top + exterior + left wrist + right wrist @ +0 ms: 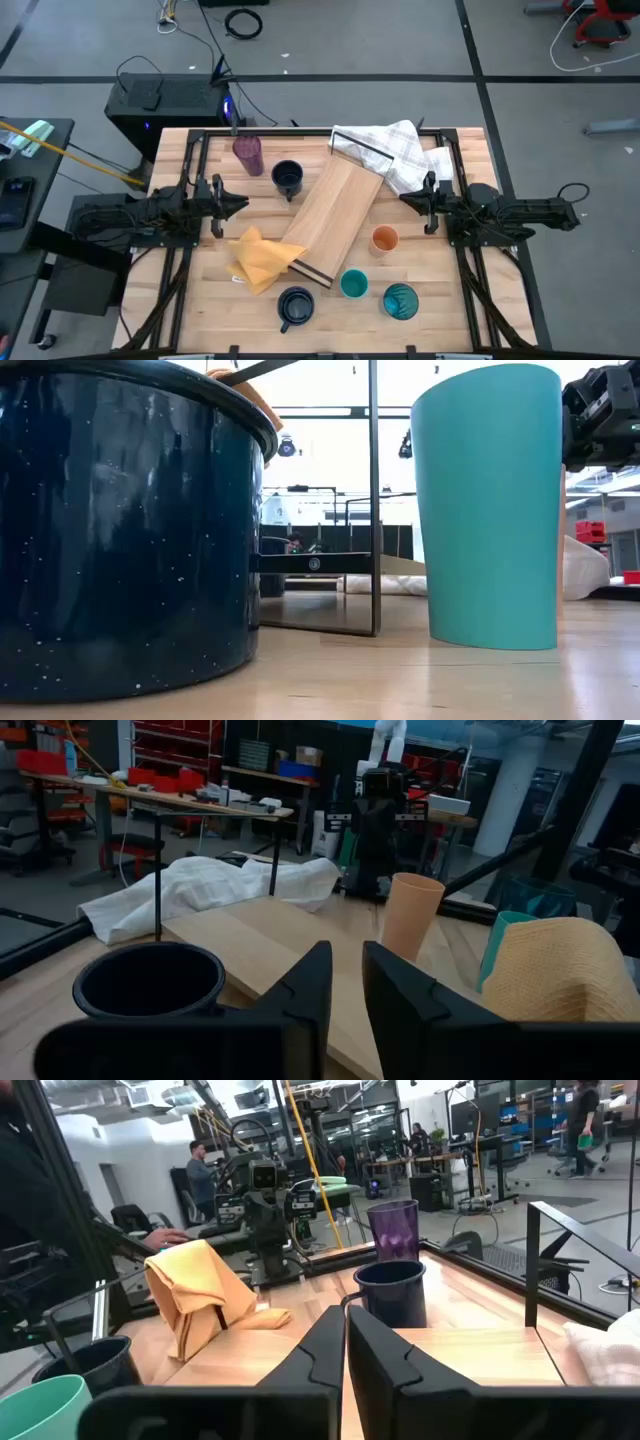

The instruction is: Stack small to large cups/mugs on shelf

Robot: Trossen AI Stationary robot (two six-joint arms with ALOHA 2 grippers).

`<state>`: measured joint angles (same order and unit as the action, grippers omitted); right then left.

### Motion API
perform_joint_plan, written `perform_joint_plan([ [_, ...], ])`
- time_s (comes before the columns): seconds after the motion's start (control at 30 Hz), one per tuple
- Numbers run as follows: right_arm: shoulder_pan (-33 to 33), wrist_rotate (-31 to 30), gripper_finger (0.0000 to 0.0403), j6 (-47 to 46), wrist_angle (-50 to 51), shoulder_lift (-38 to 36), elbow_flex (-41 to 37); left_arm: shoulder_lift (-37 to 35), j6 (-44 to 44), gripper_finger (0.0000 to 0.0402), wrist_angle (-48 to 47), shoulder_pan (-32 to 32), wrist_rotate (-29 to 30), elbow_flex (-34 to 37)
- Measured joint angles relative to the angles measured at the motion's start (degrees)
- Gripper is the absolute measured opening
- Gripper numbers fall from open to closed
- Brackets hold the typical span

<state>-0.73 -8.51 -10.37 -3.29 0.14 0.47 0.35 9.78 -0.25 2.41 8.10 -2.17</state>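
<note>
The light-wood shelf (330,215) lies flat and slantwise at mid-table. At the far left stand the purple tumbler (248,155) and a navy mug (287,178). The orange cup (385,239) stands to the right of the shelf. Along the near edge stand the second navy mug (296,306), the small teal cup (353,284) and the patterned teal-blue tumbler (401,301). All are upright on their bases. My left gripper (240,205) hovers left of the shelf and my right gripper (405,198) right of it. The left is slightly open, the right shut, and both hold nothing; they point at each other.
A crumpled yellow cloth (262,258) lies by the shelf's near end, and a white checked towel (395,150) at its far end. A black frame rail (320,130) borders the table. Bare wood lies near each gripper.
</note>
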Motion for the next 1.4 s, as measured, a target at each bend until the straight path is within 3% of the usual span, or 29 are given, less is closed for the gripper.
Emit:
perform_joint_plan([
  [1.4,0.0,0.0,0.0023,0.0,0.0,0.0,0.0,0.0,0.0,0.0073,0.0,0.0,0.0,0.0],
])
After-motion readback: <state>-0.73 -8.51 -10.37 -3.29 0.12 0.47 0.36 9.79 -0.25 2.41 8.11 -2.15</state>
